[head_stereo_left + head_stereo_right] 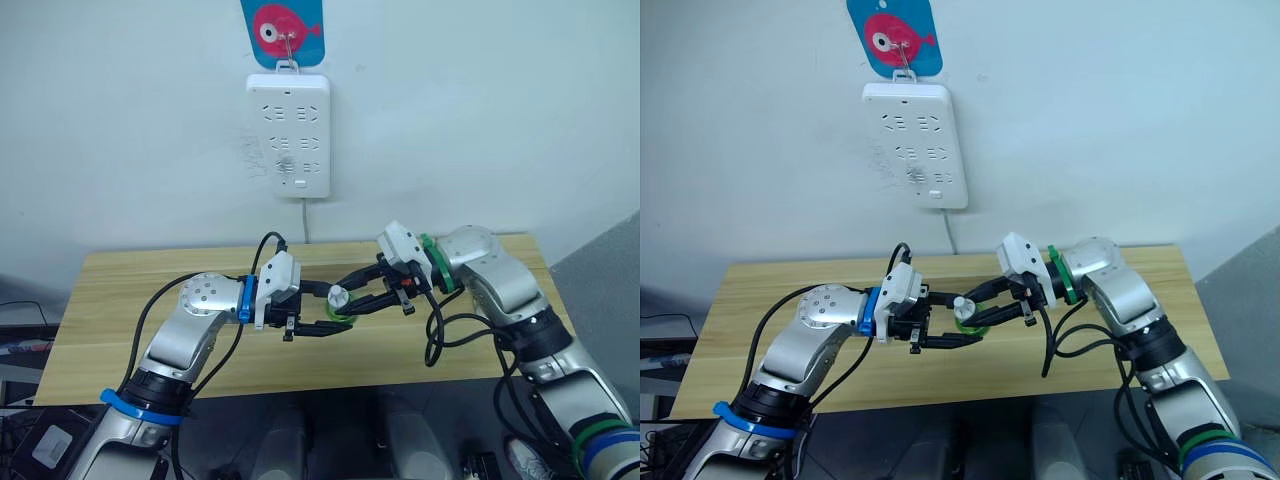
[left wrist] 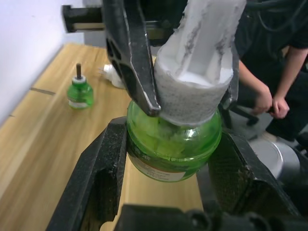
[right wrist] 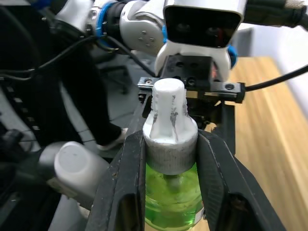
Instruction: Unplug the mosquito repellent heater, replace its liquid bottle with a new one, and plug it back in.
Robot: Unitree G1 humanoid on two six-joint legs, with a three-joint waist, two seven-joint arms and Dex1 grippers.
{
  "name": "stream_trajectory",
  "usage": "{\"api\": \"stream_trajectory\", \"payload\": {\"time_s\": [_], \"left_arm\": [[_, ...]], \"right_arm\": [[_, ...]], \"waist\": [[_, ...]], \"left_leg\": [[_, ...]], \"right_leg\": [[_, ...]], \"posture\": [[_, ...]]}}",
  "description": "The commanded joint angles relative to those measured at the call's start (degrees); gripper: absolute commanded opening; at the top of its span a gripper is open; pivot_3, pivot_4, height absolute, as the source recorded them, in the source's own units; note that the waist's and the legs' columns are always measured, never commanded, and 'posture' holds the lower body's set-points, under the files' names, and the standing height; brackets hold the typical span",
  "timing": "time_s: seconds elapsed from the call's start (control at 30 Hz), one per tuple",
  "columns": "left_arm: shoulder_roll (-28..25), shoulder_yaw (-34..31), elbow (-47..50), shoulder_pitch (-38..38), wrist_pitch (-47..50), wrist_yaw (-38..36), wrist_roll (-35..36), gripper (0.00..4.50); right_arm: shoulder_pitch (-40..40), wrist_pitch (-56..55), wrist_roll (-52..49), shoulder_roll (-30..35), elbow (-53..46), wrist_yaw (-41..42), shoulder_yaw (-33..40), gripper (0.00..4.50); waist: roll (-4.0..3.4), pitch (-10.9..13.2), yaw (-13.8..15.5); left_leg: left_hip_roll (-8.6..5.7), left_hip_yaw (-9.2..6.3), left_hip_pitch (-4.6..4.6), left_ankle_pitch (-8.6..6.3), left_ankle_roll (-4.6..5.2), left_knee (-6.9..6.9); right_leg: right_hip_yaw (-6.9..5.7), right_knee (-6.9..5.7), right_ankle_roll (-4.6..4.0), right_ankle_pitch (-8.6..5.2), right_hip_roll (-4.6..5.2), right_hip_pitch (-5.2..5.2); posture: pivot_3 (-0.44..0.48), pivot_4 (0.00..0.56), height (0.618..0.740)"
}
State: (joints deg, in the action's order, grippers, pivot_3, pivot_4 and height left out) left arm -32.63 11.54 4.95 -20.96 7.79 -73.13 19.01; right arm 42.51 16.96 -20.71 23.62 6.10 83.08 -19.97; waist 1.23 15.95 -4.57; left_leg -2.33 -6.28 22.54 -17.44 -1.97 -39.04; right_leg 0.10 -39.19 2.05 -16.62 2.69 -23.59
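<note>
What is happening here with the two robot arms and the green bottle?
Both arms hold one capped green bottle above the wooden table. The left pincer grips its round body, and the right pincer is closed on its white cap, apparently to unscrew it. An uncapped green bottle stands on the table. The power strip hangs on the wall.

heater: possibly behind right hand | mostly hidden
</note>
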Motion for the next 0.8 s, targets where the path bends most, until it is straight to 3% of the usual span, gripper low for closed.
{"api": "stream_trajectory", "payload": {"time_s": [0.03, 0.17, 0.4, 0.57, 0.8], "left_arm": [[1.4, 2.3, 1.6, -0.6, 0.1, -0.2, -0.1, 2.21], [2.2, 1.0, -0.7, -1.5, 0.1, 1.7, -0.6, 2.21], [3.1, -2.0, -3.1, -0.8, 0.2, 6.8, -0.6, 2.21], [5.0, -3.4, -5.4, -1.7, 0.4, 11.6, -1.5, 2.21], [7.1, -3.0, -7.1, -4.0, 1.6, 13.9, -1.3, 2.21]], "right_arm": [[2.2, -1.5, -1.4, -2.0, -0.6, -0.7, 2.2, 2.05], [-2.2, -1.7, -0.1, 1.8, -3.7, -2.8, 4.3, 3.35], [-14.0, 4.4, 1.3, 6.6, -16.9, -16.8, 9.4, 3.35], [-17.9, 11.7, 2.2, 1.0, -28.4, -33.1, 10.7, 3.35], [-18.7, 14.6, 5.0, -4.7, -30.8, -44.0, 8.1, 3.35]], "waist": [[0.00, 0.0, 0.1], [-0.01, 0.0, 1.3], [-0.02, 0.0, 2.2], [-0.02, 0.0, 1.5], [-0.01, 0.0, 1.5]], "left_leg": [[-0.01, 0.00, 0.00, 0.00, 0.00, -0.01], [-0.05, -0.02, 0.03, 0.01, -0.01, -0.09], [-0.05, -0.06, 0.16, 0.01, -0.01, -0.30], [-0.02, 0.03, 0.22, 0.00, -0.02, -0.58], [-0.07, 0.05, 0.31, 0.03, -0.06, -0.88]], "right_leg": [[-0.08, 0.00, -0.02, 0.01, 0.06, 0.00], [-0.75, 0.02, -0.08, 0.14, 0.38, 0.01], [-0.82, -0.01, -0.07, 0.18, 0.41, -0.02], [-0.79, -0.53, -0.07, 0.18, 0.41, -0.22], [-0.75, -0.79, -0.09, 0.19, 0.41, -0.33]], "posture": [[-0.032, 0.216, 0.740], [-0.043, 0.219, 0.740], [-0.066, 0.219, 0.740], [-0.080, 0.225, 0.740], [-0.094, 0.226, 0.740]]}}
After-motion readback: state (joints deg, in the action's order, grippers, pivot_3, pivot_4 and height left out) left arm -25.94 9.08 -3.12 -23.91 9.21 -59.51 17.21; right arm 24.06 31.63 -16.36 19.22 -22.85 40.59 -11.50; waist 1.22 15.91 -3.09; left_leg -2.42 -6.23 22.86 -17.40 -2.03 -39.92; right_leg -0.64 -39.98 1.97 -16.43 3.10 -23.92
